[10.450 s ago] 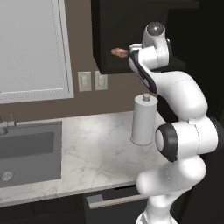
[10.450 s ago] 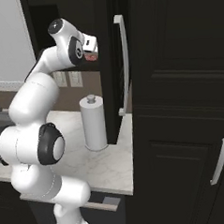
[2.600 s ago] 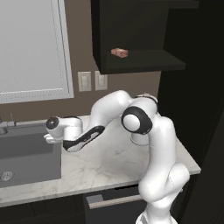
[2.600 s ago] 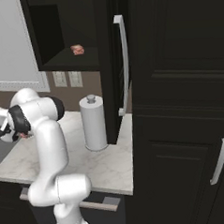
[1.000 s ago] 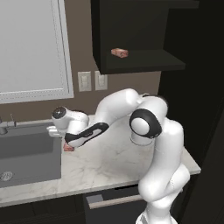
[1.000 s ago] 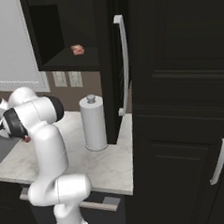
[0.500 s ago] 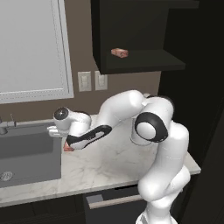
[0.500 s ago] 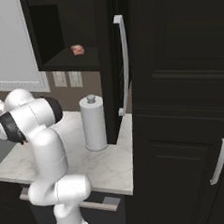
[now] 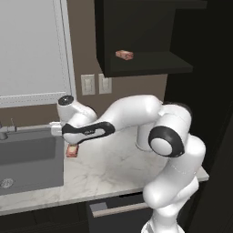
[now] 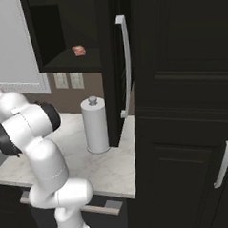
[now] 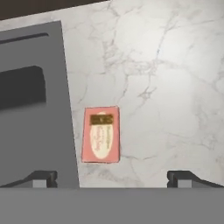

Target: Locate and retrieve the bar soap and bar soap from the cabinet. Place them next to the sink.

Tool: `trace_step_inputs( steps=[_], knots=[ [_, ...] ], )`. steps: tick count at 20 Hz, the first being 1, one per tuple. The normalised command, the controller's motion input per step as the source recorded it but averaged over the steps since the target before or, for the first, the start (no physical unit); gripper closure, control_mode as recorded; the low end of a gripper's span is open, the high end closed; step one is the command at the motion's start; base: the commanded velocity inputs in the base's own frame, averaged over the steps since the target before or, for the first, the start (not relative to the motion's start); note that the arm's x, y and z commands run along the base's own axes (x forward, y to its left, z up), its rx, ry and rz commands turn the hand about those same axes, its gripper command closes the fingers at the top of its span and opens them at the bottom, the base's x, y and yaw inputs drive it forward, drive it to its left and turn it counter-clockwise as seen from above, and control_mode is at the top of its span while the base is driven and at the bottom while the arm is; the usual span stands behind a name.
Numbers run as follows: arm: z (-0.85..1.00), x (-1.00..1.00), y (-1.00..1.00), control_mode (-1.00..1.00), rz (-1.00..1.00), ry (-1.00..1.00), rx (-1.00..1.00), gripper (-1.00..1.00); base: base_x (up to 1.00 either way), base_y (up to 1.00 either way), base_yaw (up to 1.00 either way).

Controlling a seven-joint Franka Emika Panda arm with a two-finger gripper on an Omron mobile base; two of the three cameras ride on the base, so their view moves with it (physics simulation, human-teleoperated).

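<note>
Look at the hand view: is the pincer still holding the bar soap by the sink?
No. The bar soap lies flat on the marble counter beside the sink, with the pincer open above it.

Arm outstretched, jaws apparently apart.

Kitchen setting. A white marble surface (image 9: 113, 168) with grey veining runs along a brown wall (image 9: 84, 54). Two pale wall plates (image 9: 95, 84) sit side by side on that wall, right of a large white-framed window (image 9: 32, 50) (its pane a flat pale grey). At the far right stands tall black cabinetry (image 10: 182, 107) with pale bar handles (image 10: 126, 67). A white paper-towel roll (image 10: 95, 125) stands upright on the surface beside it. A dark drawer front (image 9: 116, 211) lies below the near edge.
</note>
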Motion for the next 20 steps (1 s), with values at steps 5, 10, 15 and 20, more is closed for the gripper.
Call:
trace_step_inputs(
  steps=[5, 10, 15, 20],
  knots=[
    [0.11, -0.5, -0.05, -1.0, 0.13, 0.13, -0.12, -1.0, 0.0, 0.0, 0.0],
    [0.24, -0.51, -0.05, -1.0, 0.19, 0.1, -0.14, -1.0, 0.0, 0.0, 0.0],
    [0.3, -0.39, -0.15, -1.0, 0.21, 0.07, -0.09, -1.0, 0.0, 0.0, 0.0],
    [0.07, -0.32, -0.34, -1.0, 0.25, 0.01, 0.01, -1.0, 0.0, 0.0, 0.0]
  ],
)
